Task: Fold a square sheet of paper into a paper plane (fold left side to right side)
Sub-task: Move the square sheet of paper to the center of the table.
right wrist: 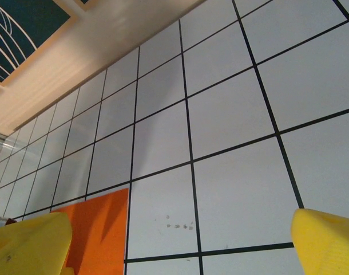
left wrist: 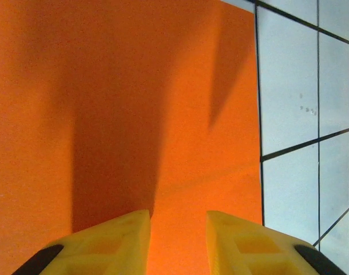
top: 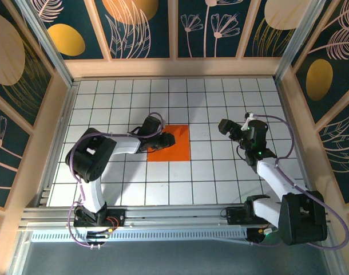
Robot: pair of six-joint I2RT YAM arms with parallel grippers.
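Quick status from me, the two-armed thing at the near edge of the table point(top: 220, 183). The square sheet of paper point(top: 177, 146) is lying flat on the white grid, pretty much dead centre, bright orange and not folded over as far as I can see.

My left gripper point(top: 163, 141) is down low over the sheet's left part. On my left wrist cam the orange runs right across to the sheet's edge, where the grid tiles start, and my two yellow fingers point(left wrist: 114, 240) poke in from the bottom with a narrow gap between them. The jaws are parted a bit and nothing is pinched in there – I just see paper through the gap. Whether the tips are actually touching the sheet, I can't tell.

My right gripper point(top: 225, 126) is off to the right of the sheet, apart from it, above bare tiles. Its jaws are spread wide with nothing in them – on that wrist cam one corner of the orange paper peeks in at the lower left.
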